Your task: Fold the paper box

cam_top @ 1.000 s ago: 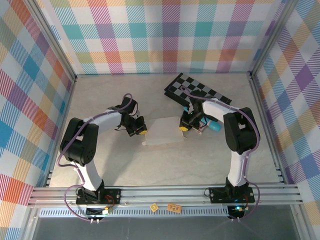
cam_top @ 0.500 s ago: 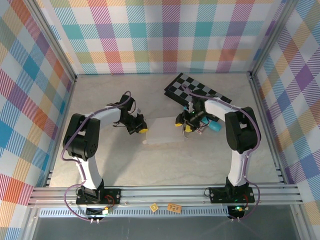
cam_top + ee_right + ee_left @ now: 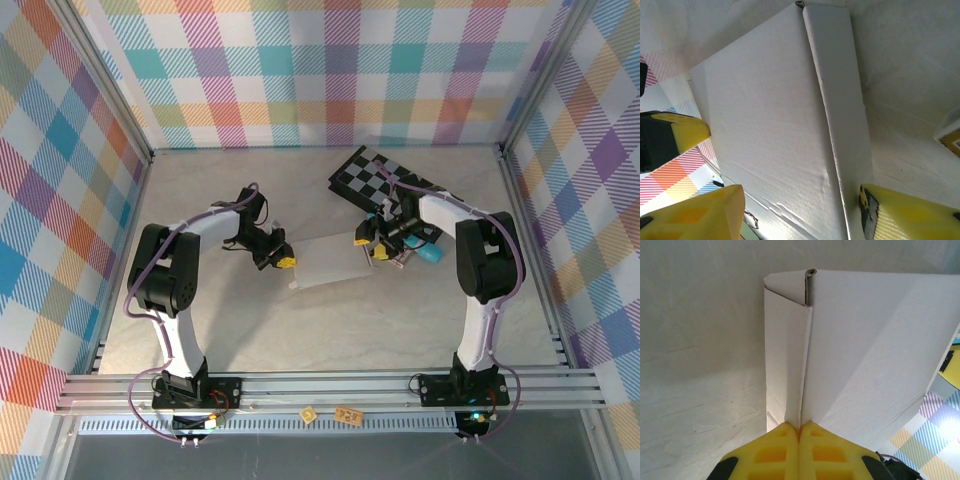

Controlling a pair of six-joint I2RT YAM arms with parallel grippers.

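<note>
Right pincer (image 3: 372, 243) opened, astride paper box (image 3: 328, 263).

- No text, brand, number or sign can be read anywhere.
- Left orange tag (image 3: 308, 413) and right orange tag (image 3: 348, 413) on the front frame (image 3: 120, 400): both carry dark marks (too small to make out).
- paper box (image 3: 865, 340): plain white faces, nothing printed (checked close up in both wrist views).
- Checkered board (image 3: 372, 177): black and grey squares, no characters.
</note>
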